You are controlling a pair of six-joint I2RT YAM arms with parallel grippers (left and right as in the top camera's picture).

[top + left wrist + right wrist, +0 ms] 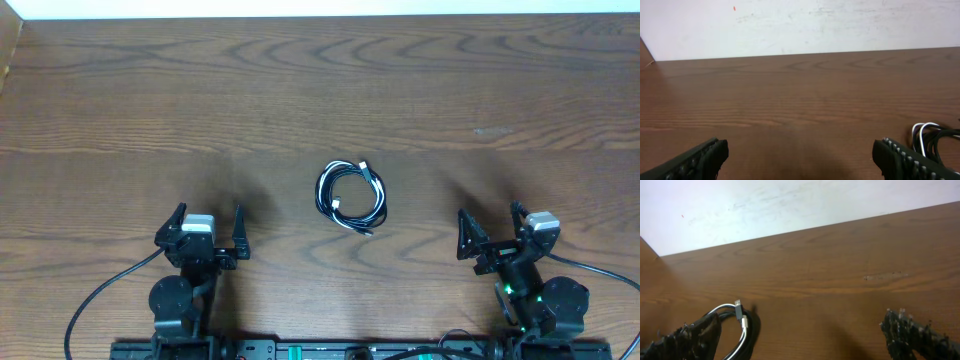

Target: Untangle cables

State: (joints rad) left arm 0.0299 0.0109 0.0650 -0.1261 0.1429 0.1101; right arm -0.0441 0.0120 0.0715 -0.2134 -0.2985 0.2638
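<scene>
Both grippers are shown from overhead with jaws spread wide and nothing held. The left gripper (208, 218) and right gripper (490, 222) sit near the front of the wooden table (400, 80). The cables (322, 192) lie in one small coil between and ahead of them, touched by neither.

From the left wrist, bare wood is seen between the parted fingers (700, 157), and only an edge of the coil (935, 135) is caught at far right.

From the right wrist, nothing is gripped either; the coil, with a pale plug end (740, 311), lies at lower left.

A first reach is judged to be the step in hand. A plug end or outer strand should be pinched by one gripper while the coil is pinned by the other, so loops are drawn out, not tightened.
</scene>
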